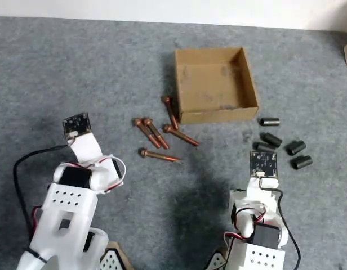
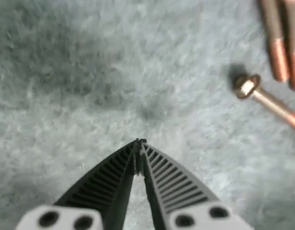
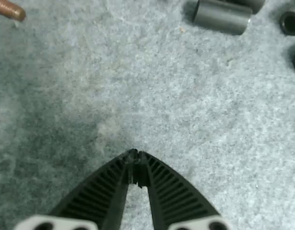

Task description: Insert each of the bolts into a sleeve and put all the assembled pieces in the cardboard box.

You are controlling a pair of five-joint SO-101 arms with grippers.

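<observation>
Several copper bolts (image 1: 162,132) lie loose on the grey carpet, just left of the open cardboard box (image 1: 216,84). Several black sleeves (image 1: 283,145) lie scattered to the box's lower right. My left gripper (image 2: 139,142) is shut with nothing in it, over bare carpet; the nearest bolt (image 2: 255,91) lies a short way off, with two more bolt shafts (image 2: 277,38) beyond it. My right gripper (image 3: 134,154) is shut and holds nothing; a sleeve (image 3: 221,17) lies on its side ahead of it, and a bolt end (image 3: 8,9) shows at the corner.
The left arm (image 1: 72,185) stands at the lower left and the right arm (image 1: 258,225) at the lower right. Carpet lies open between them. The box shows nothing inside. A white wall edge runs along the far side.
</observation>
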